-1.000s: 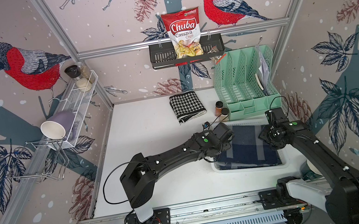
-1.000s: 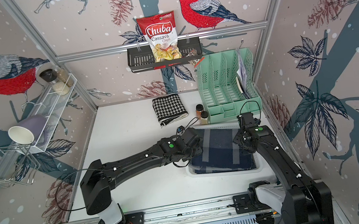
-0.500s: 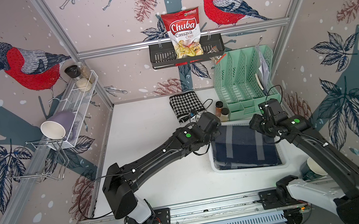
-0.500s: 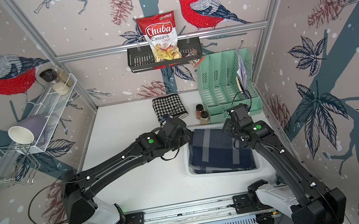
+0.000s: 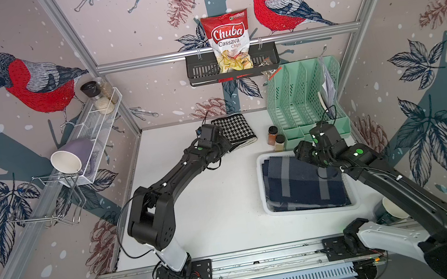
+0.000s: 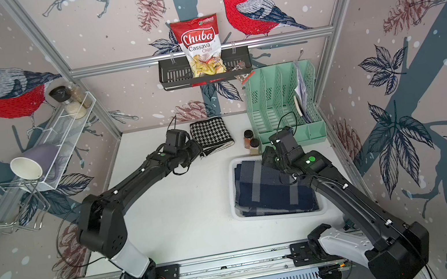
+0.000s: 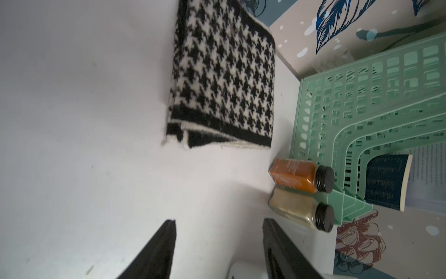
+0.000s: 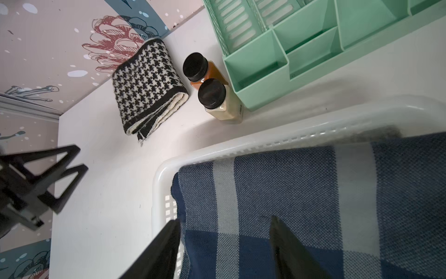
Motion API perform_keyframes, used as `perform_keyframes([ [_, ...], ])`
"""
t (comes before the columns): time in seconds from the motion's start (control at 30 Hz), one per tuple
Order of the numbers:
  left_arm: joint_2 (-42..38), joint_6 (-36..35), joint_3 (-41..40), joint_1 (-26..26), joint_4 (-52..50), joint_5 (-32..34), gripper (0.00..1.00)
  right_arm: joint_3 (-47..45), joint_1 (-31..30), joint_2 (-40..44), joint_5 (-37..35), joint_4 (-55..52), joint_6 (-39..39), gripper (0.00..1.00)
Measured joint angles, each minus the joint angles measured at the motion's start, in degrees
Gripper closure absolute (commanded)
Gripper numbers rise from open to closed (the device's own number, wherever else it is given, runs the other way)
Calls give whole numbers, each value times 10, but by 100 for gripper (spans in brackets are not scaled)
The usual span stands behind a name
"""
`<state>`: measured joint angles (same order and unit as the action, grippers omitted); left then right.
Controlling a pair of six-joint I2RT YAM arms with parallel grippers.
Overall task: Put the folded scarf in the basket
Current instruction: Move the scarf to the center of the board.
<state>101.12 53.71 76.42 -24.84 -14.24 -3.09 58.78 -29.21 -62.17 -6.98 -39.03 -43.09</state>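
Navy checked scarf (image 5: 299,183) lies in the white basket (image 5: 303,212), right of centre in both top views. Houndstooth scarf (image 5: 237,129) lies on the table at upper centre, with two spice jars (image 5: 277,138) just right of it against the green organiser (image 5: 301,103). Left gripper (image 7: 218,221) and right gripper (image 8: 225,219) have jaws apart, both empty.

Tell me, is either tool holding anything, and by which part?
Nothing is held: the left tool and the right tool both stand open and empty.

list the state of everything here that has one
navy scarf, folded, in the basket
houndstooth scarf, folded, on the table
orange jar, upright, capped
beige jar, upright, capped
mug, on its side
left tool, open, empty
right tool, open, empty
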Motion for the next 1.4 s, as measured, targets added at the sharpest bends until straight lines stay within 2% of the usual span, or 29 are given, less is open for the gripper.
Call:
perform_keyframes([
  [0.23,176,-50,158,67,-7,-60,39,-1,-3,-7,12,12,9,35],
  [0.43,276,-71,263,92,-17,-88,43,-7,-3,0,14,16,9,35],
  [0.6,343,-76,332,100,-34,-101,57,-12,-3,0,14,14,9,35],
  [0.67,358,-75,342,102,-33,-106,70,-12,-2,-1,14,14,9,35],
  [0.77,369,-71,342,105,-32,-118,91,-12,-2,-4,15,14,9,35],
  [0.83,368,-70,335,106,-23,-119,99,-13,-3,-7,16,14,9,35],
  [1.0,334,-52,275,108,5,-118,100,-15,-4,-20,25,17,9,35],
  [1.4,180,54,30,117,93,-72,100,-6,-43,-45,37,24,9,35],
])
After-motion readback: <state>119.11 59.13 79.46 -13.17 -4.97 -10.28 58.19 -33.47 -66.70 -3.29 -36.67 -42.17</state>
